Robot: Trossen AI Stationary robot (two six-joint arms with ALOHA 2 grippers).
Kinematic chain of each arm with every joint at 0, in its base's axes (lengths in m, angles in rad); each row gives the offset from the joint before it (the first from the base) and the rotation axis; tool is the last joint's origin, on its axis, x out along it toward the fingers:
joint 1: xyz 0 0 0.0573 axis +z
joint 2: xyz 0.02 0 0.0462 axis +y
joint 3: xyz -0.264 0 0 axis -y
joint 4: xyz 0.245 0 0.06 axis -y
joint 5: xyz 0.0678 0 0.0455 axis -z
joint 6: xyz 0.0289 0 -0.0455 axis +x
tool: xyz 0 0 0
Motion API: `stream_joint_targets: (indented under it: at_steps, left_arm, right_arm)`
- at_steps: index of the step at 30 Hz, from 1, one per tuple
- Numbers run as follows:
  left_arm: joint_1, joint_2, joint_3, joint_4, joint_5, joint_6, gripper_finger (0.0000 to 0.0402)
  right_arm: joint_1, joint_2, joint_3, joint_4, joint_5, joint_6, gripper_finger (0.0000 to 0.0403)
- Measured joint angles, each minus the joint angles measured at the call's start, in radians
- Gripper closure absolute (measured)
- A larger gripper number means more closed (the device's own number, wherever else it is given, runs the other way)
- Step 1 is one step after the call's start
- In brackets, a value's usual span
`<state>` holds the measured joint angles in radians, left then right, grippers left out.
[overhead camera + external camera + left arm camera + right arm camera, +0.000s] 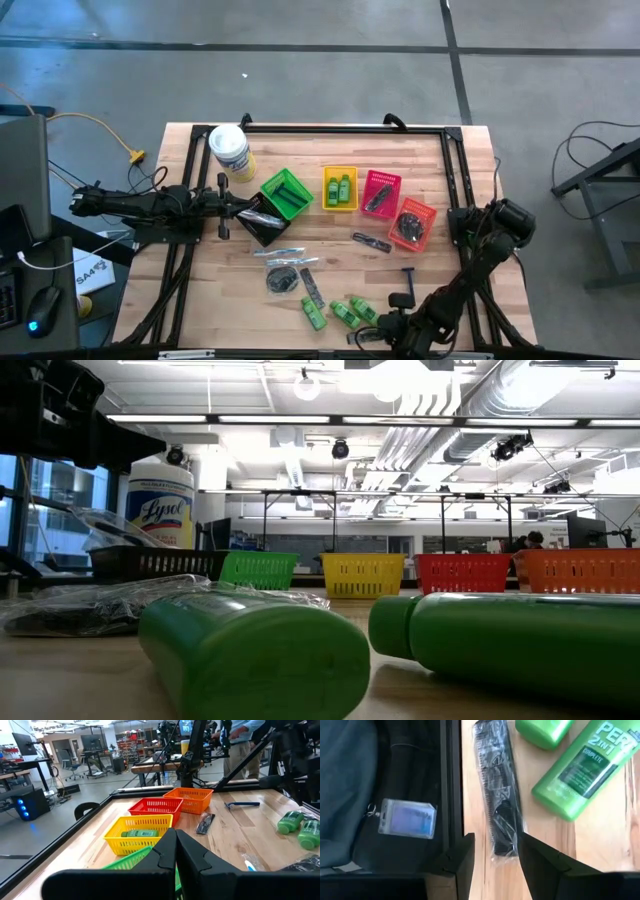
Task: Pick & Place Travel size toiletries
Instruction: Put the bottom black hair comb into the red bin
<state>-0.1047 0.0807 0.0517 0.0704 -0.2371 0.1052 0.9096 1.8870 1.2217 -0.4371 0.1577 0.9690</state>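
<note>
Toiletries lie loose on the wooden table's near half: green mini bottles [345, 313], a dark packet [282, 278], clear-wrapped sticks [282, 251], a razor [408, 273] and a dark item [372, 242]. My right gripper [358, 336] hangs at the near edge, tilted down and open. In its wrist view its fingers [465, 855] stand on either side of the near end of a clear-wrapped black comb [495, 785], which lies flat beside two green bottles [580, 770]; I see no touch. My left gripper [175, 847] is shut and level over the black basket [262, 222].
Green [287, 193], yellow [340, 187], red [380, 193] and orange [413, 222] baskets stand in a row across the middle; the yellow one holds green bottles. A white tub [230, 150] stands far left. A black rail [451, 775] runs along the near edge; a badge holder [405, 817] shows beyond it.
</note>
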Motion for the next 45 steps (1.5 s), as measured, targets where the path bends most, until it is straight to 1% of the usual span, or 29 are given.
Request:
stream_joint_targets:
  at_steps: [4, 14, 22, 24, 26, 31, 32, 37, 45]
  left_arm:
    - [0.000, 0.000, 0.000, 0.000, 0.000, 0.002, 0.0402]
    - [0.000, 0.000, 0.000, -0.001, 0.000, 0.002, 0.0402]
    - [0.000, 0.000, 0.000, -0.002, 0.000, 0.002, 0.0402]
    - [0.000, 0.000, 0.000, -0.002, 0.000, 0.002, 0.0402]
    - [0.000, 0.000, 0.000, -0.002, 0.000, 0.002, 0.0402]
    - [0.000, 0.000, 0.000, -0.003, 0.000, 0.002, 0.0402]
    - [0.000, 0.000, 0.000, -0.005, 0.000, 0.002, 0.0402]
    - [0.000, 0.000, 0.000, -0.012, 0.000, 0.002, 0.0402]
    - [0.000, 0.000, 0.000, -0.012, 0.000, 0.002, 0.0402]
  right_arm:
    - [0.000, 0.006, 0.001, 0.000, -0.009, 0.003, 0.0262]
    - [-0.002, 0.085, 0.003, -0.006, -0.022, 0.002, 0.0262]
    - [-0.002, 0.089, 0.003, -0.018, -0.011, -0.022, 0.0265]
    - [-0.002, 0.089, 0.003, -0.023, -0.002, -0.024, 0.0277]
    - [-0.002, 0.090, 0.003, -0.027, 0.003, -0.028, 0.0300]
    - [-0.003, 0.090, 0.003, -0.037, 0.005, -0.031, 0.0384]
    - [-0.003, 0.090, 0.003, -0.038, 0.006, -0.031, 0.0391]
    - [-0.003, 0.090, 0.003, -0.050, 0.011, -0.030, 0.0399]
    - [0.003, 0.039, -0.003, -0.153, 0.113, -0.025, 0.0400]
